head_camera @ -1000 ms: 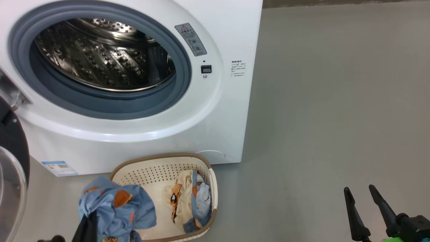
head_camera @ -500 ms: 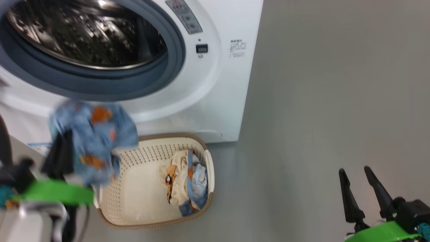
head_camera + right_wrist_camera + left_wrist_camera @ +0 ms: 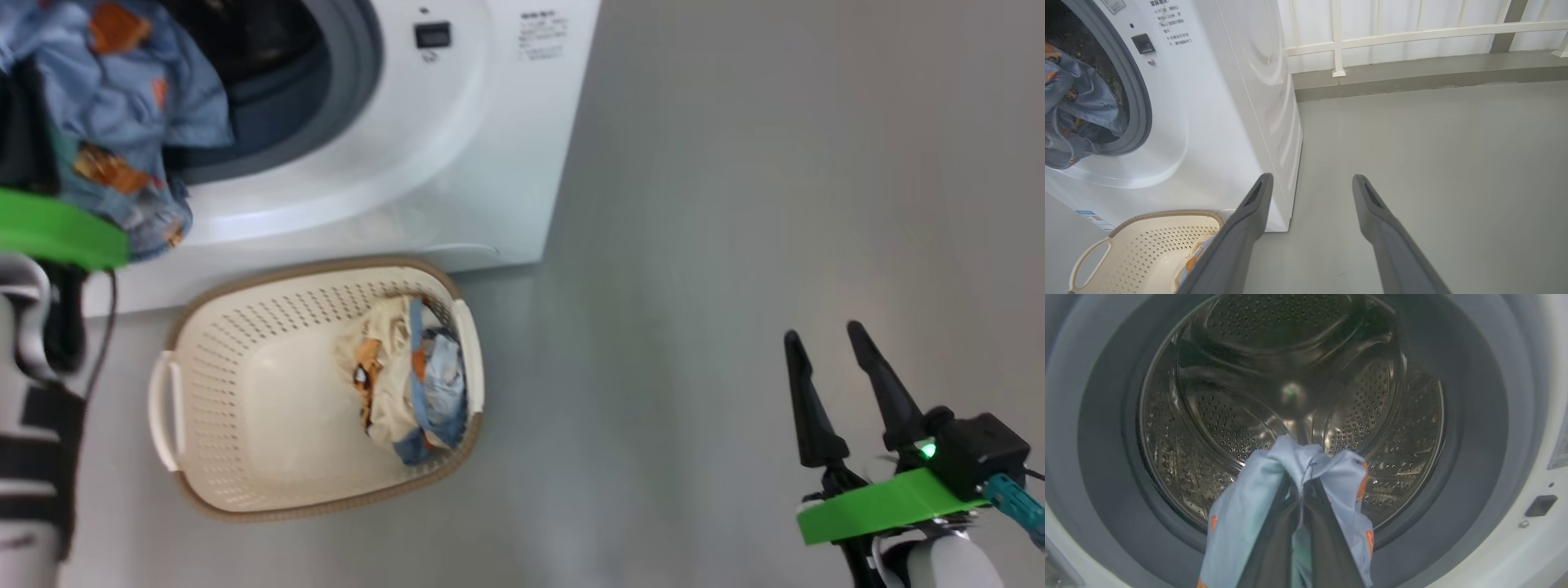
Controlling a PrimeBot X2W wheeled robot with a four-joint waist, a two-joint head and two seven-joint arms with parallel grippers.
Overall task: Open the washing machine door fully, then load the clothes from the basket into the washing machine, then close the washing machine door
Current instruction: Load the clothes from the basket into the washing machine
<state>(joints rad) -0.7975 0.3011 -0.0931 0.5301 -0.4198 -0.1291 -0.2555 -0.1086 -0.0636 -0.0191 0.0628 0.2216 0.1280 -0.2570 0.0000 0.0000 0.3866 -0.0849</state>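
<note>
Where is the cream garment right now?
In the head view, the cream garment lies bunched at the right end of the basket, on the floor before the washing machine.

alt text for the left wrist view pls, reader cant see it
The left gripper, shut on a light blue garment with orange prints, holds it at the open mouth of the washing machine. Beyond it lies the perforated steel drum, ringed by a grey-blue gasket, with no other clothes visible inside.

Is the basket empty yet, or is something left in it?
Not empty. The cream garment lies against the right side of the basket; the blue garment hangs from the left gripper in front of the drum.
</note>
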